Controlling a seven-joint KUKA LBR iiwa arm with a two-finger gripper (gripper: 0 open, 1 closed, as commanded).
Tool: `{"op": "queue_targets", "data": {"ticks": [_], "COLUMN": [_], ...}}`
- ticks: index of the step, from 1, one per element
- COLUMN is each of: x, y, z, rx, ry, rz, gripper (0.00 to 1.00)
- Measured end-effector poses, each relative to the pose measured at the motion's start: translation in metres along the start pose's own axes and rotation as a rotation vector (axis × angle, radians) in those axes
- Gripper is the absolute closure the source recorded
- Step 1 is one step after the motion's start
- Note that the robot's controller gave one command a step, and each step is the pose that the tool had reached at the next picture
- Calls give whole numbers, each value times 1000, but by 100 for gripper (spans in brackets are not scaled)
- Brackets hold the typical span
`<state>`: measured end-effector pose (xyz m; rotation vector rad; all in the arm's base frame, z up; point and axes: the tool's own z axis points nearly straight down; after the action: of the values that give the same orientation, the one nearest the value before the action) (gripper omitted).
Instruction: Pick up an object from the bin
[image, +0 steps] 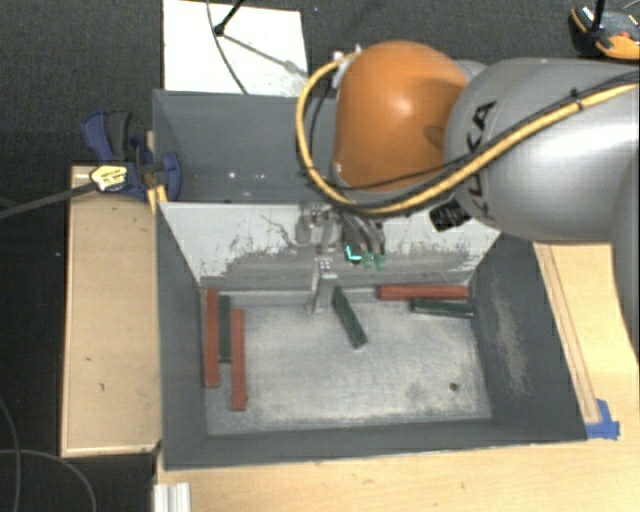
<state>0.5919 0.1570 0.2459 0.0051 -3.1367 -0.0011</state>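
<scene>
Dark green stick (349, 320) lies tilted on bin (400, 385) floor, centre of frame, just right of gripper (321, 292). Apparently not yet lifted; grasp and lift remain. Gripper open or closed: cannot tell.

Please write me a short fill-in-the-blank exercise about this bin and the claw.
1. Near the left wall of the bin lie ___ red sticks.
2. The tilted stick beside the claw is dark ___.
3. The rounded cover on the arm is ___.
Missing words: two; green; orange.
</scene>
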Motion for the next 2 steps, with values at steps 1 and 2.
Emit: {"op": "queue_targets", "data": {"ticks": [1,2], "x": [-2,8], "y": [-1,-54], "z": [-5,58], "rx": [-1,-3], "ry": [-9,-12], "rz": [4,349], "gripper": [0,0]}}
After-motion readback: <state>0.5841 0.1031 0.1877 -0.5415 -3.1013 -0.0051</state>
